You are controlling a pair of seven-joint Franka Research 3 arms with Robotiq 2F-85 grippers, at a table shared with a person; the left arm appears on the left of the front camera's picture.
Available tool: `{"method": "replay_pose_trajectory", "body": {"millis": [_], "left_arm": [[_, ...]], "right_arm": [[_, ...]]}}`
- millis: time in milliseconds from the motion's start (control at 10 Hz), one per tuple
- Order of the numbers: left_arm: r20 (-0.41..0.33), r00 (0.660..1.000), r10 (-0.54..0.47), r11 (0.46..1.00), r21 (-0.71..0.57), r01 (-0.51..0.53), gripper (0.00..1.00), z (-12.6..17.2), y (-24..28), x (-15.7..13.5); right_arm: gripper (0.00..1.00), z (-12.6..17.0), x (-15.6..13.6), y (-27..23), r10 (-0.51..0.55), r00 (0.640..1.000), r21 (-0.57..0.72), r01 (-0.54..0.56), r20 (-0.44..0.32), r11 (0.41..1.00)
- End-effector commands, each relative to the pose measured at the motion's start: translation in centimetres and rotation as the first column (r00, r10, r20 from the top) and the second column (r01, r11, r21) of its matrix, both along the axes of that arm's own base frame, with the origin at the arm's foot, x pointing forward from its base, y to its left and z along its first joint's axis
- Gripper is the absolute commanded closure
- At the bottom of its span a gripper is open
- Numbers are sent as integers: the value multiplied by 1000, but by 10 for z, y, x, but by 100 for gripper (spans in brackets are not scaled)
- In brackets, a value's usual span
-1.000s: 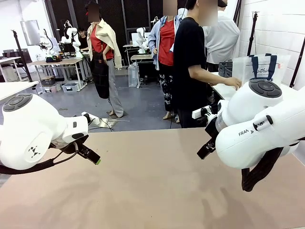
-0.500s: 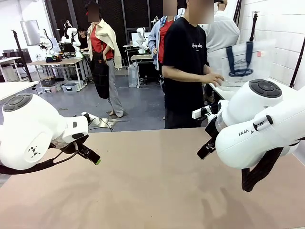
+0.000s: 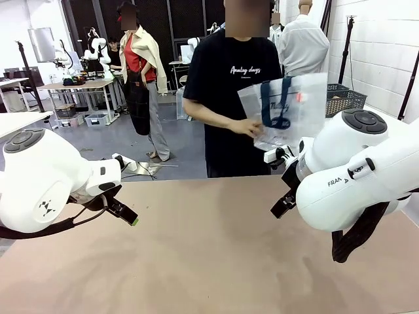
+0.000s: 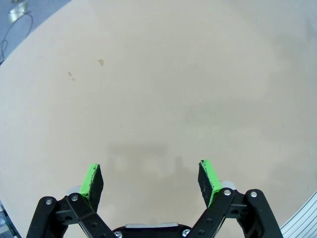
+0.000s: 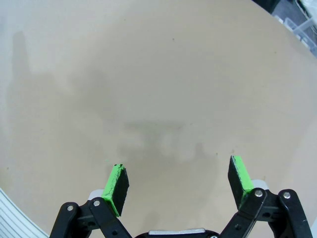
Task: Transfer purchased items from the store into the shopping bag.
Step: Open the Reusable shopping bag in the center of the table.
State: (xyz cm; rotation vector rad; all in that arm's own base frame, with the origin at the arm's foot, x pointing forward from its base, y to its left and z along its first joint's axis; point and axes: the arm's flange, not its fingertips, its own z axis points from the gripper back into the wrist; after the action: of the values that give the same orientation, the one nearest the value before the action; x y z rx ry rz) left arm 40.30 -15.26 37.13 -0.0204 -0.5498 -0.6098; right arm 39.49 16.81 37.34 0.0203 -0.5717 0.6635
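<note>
A person in a black T-shirt stands at the far side of the table and holds the shopping bag [image 3: 288,111], a clear tote with navy handles, up in one hand [image 3: 247,127]. Behind it, on a side surface at the back right, sits the store [image 3: 345,99], a dark grey slotted basket. The purchased items are out of view. My left gripper [image 3: 124,213] hangs low over the table's left part; in its wrist view it [image 4: 151,178] is open over bare tabletop. My right gripper [image 3: 283,203] hovers at the right and is also open [image 5: 179,181] with nothing between its fingers.
The tan tabletop [image 3: 209,255] spreads between both arms. Clothed mannequins stand behind the person, and worktables [image 3: 78,85] sit far back at the left.
The person has turned from the side surface at the right towards my table, carrying the bag leftward and lower. Both arms have stayed still with jaws open.
</note>
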Motion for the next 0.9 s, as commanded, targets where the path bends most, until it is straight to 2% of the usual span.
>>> {"method": "replay_pose_trajectory", "body": {"millis": [0, 800], "left_arm": [[0, 1000, 3, 1000, -2, -3, 0, 0, 1, 0], [0, 1000, 3, 1000, -2, -3, 0, 0, 1, 0]], "right_arm": [[0, 0, 0, 0, 0, 1000, 0, 0, 0, 1000], [0, 0, 0, 0, 0, 1000, 0, 0, 0, 1000]]}}
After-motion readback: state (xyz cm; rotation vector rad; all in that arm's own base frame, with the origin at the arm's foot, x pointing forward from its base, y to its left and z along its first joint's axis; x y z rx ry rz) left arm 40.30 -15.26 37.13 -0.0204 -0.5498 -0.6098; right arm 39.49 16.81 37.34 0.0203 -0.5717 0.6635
